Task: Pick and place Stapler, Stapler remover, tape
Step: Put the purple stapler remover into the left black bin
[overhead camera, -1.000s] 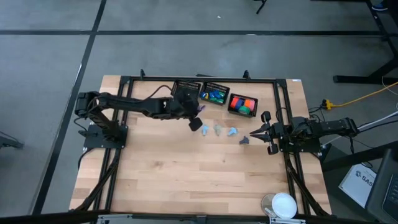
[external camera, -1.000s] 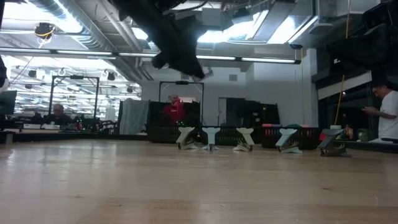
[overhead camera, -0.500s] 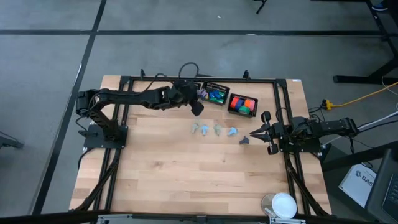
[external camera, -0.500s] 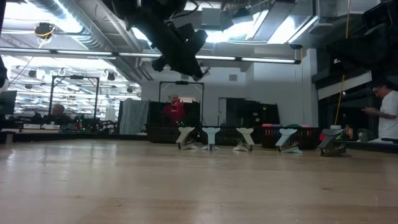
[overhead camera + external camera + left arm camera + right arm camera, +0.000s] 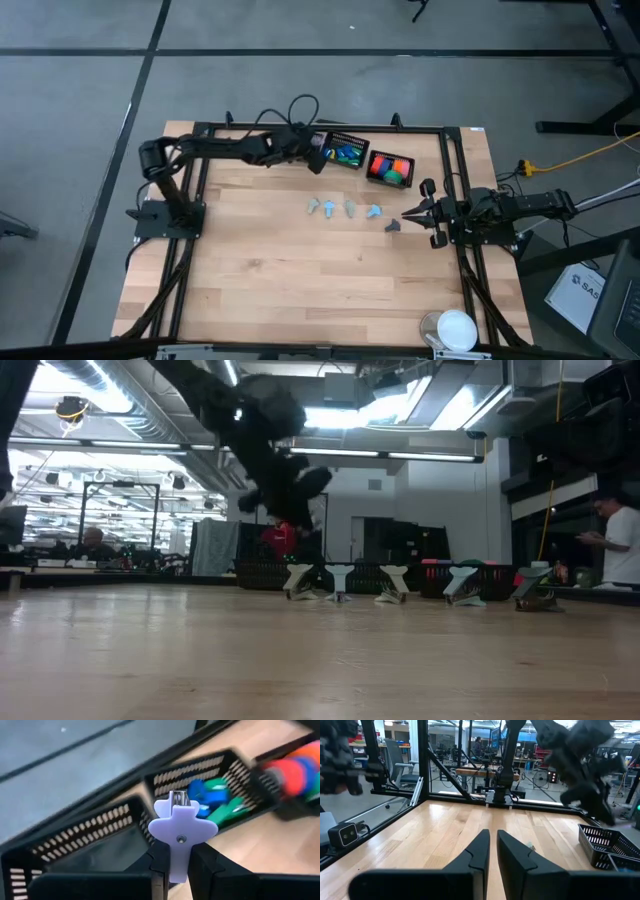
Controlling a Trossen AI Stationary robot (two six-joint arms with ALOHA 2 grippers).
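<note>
While clamped between the left gripper (image 5: 175, 865) fingers, the lilac staple remover (image 5: 181, 832) points lengthwise forward, toward the black basket of blue and green pieces. Right gripper (image 5: 492, 851) rests closed, empty.

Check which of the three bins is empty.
The leftmost bin, under the left pincer. The middle bin holds blue and green pieces, the right bin red and orange ones.

A wooden table (image 5: 300, 270) stands on grey floor (image 5: 300, 80) crossed by dark lines (image 5: 150, 60). At two o'clock of the table a yellow cable (image 5: 580, 158) runs off across the floor. Level across the table, long ceiling lights (image 5: 440, 457) glow at twelve o'clock over an open workshop. A person (image 5: 620, 545) stands at three o'clock; desks (image 5: 60, 565) sit at nine o'clock.
</note>
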